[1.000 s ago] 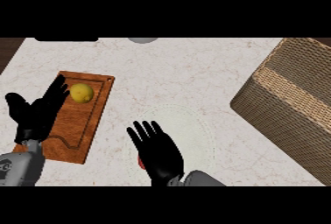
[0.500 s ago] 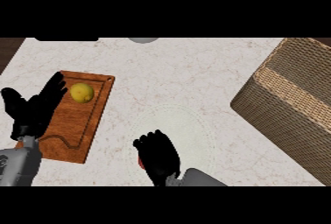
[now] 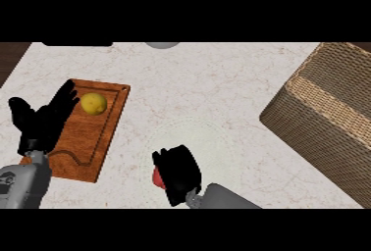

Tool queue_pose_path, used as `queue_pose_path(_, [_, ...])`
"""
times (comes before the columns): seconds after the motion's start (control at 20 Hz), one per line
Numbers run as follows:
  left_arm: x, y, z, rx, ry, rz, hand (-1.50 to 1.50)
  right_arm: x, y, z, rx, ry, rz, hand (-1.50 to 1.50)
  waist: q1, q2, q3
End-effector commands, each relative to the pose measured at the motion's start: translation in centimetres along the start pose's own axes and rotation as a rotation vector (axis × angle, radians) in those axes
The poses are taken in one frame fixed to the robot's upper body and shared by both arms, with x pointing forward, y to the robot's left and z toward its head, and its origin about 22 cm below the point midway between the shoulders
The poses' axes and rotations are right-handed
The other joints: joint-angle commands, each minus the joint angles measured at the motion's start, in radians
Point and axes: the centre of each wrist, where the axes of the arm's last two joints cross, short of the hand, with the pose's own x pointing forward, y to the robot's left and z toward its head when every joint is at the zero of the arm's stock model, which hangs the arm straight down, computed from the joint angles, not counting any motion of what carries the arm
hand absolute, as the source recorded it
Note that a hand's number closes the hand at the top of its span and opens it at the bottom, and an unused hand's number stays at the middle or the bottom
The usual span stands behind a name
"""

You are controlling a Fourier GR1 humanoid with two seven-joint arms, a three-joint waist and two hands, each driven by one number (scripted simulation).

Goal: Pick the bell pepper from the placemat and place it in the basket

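The right hand (image 3: 177, 174) is low near the front edge of the counter (image 3: 210, 83), its fingers bent down over something red. That red bit is the bell pepper (image 3: 156, 177), showing only as a small sliver at the hand's left side (the rest is hidden under the black fingers). The fingers curl round it, so the hand looks closed on the pepper, which sits on the pale round placemat (image 3: 210, 142), a faint circle barely standing out from the speckled counter.

The left hand (image 3: 43, 122) is over at the left, fingers straight and spread, pointing up and away. It holds nothing. Its fingertips overlap the left edge of a wooden cutting board (image 3: 87, 142), though I cannot tell whether they touch it or hang above.

On the far end of that board lies a small yellow round fruit (image 3: 92, 104), just beside the left hand's fingertips.

The basket (image 3: 326, 112) stands at the right, woven and tan, well apart from the pepper. From this angle only its outer wall and a strip of its rim show, and what may lie inside cannot be seen.

At the counter's far edge a grey rounded shape (image 3: 162, 44) and a dark one (image 3: 76, 44) peek in, too cropped to identify.
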Motion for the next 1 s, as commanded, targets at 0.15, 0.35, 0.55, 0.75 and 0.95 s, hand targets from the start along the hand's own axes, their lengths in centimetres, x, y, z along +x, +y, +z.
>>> queue_pose_path(0.15, [-0.3, 0.7, 0.3, 0.008, 0.017, 0.010, 0.00, -3.5, -0.7, -0.6, -0.151, 0.577, -0.396, 1.50, -0.008, 0.002, -0.002])
queue_pose_path(0.35, [0.9, 0.6, 0.4, -0.027, 0.005, -0.008, 0.00, -1.8, -1.6, -1.1, -0.215, 0.681, -0.461, 1.50, 0.035, 0.005, -0.002])
queue_pose_path(0.55, [0.9, 0.1, -0.2, -0.030, -0.007, -0.005, 0.00, 0.6, -1.3, 0.4, -0.286, 0.634, -0.581, 1.50, 0.032, 0.004, -0.002])
queue_pose_path(0.75, [-0.1, -1.7, -0.2, -0.018, -0.007, 0.001, 0.00, 1.4, -4.6, 0.4, -0.527, 0.471, -0.719, 1.50, 0.025, 0.003, -0.002])
queue_pose_path(0.95, [0.1, -1.1, -0.3, -0.013, -0.004, 0.001, 0.00, 2.3, -7.3, 0.4, -0.748, 0.357, -0.732, 1.50, 0.011, -0.002, -0.004])
